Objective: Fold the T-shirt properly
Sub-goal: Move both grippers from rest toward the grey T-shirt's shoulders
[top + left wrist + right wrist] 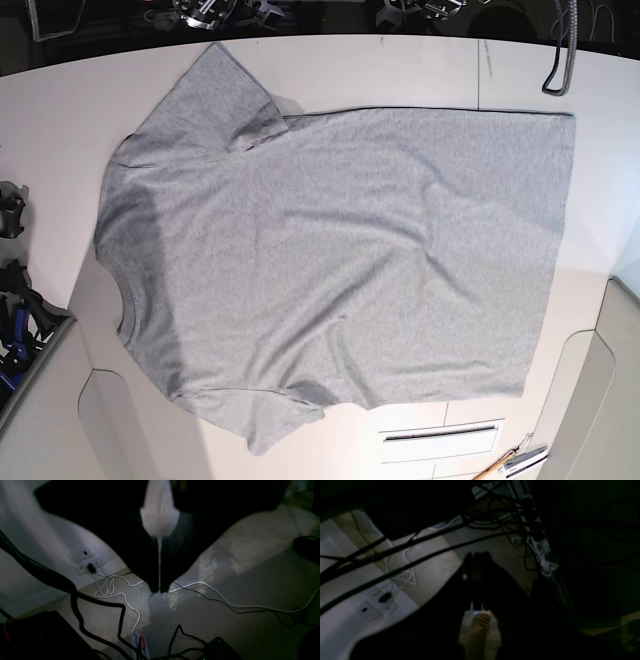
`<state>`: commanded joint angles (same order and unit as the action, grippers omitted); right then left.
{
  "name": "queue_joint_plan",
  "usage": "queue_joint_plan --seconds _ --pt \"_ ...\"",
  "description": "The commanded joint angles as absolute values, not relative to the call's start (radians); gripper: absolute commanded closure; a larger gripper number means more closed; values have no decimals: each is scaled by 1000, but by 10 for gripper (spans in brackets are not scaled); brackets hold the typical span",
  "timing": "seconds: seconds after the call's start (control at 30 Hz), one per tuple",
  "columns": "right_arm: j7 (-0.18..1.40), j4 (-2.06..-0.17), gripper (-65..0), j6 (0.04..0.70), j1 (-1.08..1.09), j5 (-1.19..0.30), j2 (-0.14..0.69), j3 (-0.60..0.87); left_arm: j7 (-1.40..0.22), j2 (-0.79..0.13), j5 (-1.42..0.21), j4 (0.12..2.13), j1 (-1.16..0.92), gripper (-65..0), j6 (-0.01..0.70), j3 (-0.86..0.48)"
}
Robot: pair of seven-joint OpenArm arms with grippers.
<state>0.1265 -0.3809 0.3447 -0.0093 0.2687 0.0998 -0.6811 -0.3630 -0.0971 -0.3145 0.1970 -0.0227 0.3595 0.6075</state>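
The T-shirt lies spread flat on the white table in the base view, plain grey side up. Its neck points left, its hem right, and one sleeve sits at the far edge and one at the near edge. Neither gripper shows in the base view. In the left wrist view my left gripper hangs over carpeted floor, its dark fingers pressed together with nothing between them. The right wrist view is very dark; my right gripper is shut and holds nothing, also above the floor. No cloth shows in either wrist view.
White and black cables trail over the carpet below a wall socket. A power strip with plugs lies under the right arm. Black gear sits at the table's left edge, and small tools at the bottom right.
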Motion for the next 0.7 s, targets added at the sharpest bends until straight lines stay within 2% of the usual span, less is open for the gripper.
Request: queue_joint_plan --seconds 0.43,0.5,0.7 --pt "127 -387 0 345 -48 269 138 -681 -364 -125 -314 224 -108 -17 343 607" --pt "127 -398 0 345 -64 269 157 -681 -374 -149 -319 258 -134 -17 322 607" --pt "127 -527 0 345 -143 265 249 -681 -409 -225 -347 422 -254 -17 326 607"
